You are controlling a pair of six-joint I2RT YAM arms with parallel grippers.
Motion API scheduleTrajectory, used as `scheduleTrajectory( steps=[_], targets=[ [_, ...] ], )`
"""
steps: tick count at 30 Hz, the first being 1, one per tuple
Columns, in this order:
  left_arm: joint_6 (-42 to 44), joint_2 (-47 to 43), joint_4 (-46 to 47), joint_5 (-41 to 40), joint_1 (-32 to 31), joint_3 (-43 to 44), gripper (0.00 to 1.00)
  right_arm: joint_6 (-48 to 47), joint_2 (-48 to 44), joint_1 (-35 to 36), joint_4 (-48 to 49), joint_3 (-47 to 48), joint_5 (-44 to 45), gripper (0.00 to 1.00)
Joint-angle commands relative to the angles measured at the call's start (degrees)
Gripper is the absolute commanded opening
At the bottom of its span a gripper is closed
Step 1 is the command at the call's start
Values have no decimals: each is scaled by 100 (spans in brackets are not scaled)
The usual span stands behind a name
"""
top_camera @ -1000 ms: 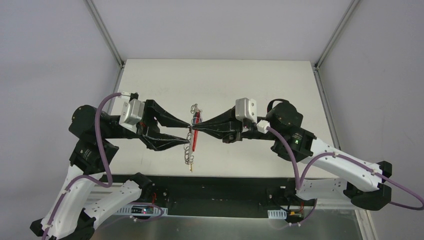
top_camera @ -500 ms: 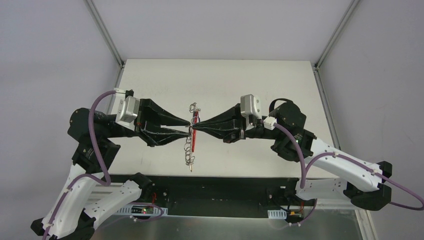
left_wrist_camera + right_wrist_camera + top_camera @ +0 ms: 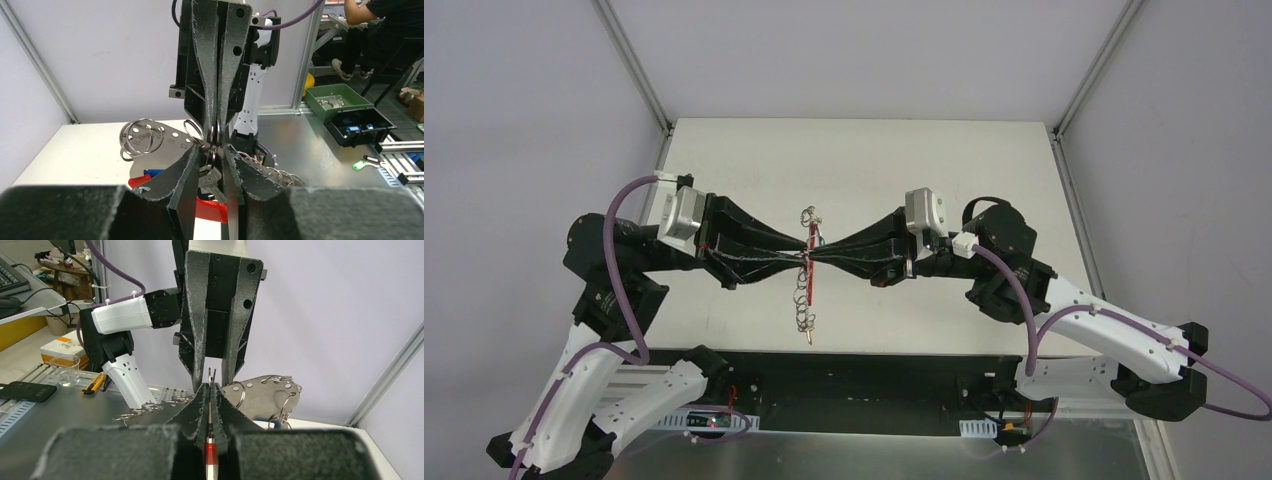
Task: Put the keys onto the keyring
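The keyring (image 3: 810, 275), linked silver rings with a red strap, hangs between both grippers above the table. My right gripper (image 3: 821, 250) is shut on one thin ring (image 3: 210, 374), with the red strap (image 3: 211, 452) below its jaws. My left gripper (image 3: 799, 256) faces it, its fingers closed in on a silver key (image 3: 216, 178) that hangs from a ring (image 3: 215, 135). A blue key head (image 3: 152, 172) shows behind a perforated metal plate (image 3: 157, 137). The ring chain (image 3: 803, 318) and the yellowish tag (image 3: 807, 340) dangle below. A black-headed key shows off the table.
The white table (image 3: 944, 170) lies under the arms, with metal frame posts (image 3: 634, 65) at its far corners. In the left wrist view a green tray (image 3: 337, 100) and a black box (image 3: 360, 127) sit off the table.
My left gripper's fingers have closed from partly open to nearly together around the hanging key, and the left wrist has shifted slightly. The right gripper still holds the ring.
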Motion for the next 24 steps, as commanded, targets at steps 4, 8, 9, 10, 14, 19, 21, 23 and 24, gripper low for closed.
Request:
scheduleTrajectory(
  steps=[4, 8, 9, 10, 14, 19, 21, 23, 24],
  targets=[
    [-157, 108, 343, 85, -45, -17, 18, 89, -86, 48, 546, 147, -105, 0],
    [-208, 201, 344, 210, -45, 35, 0, 107, -82, 66, 563, 151, -114, 0],
    [-222, 219, 348, 217, -45, 36, 0, 114, -80, 62, 580, 143, -110, 0],
    [-231, 236, 343, 205, -45, 36, 0, 115, -81, 69, 586, 140, -113, 0],
    [-223, 256, 348, 116, -45, 36, 0, 127, -110, 66, 573, 85, -52, 0],
    [-127, 281, 44, -29, -47, 155, 0, 132, -258, 66, 199, 51, 113, 0],
    [-80, 334, -178, -78, -43, 240, 0, 90, -340, 70, -115, 73, 187, 0],
    [-18, 394, -437, -124, -45, 339, 0, 8, -424, 65, -562, 146, 280, 6],
    [9, 416, -585, -160, -45, 398, 0, -17, -453, 64, -823, 203, 368, 9]
  ],
)
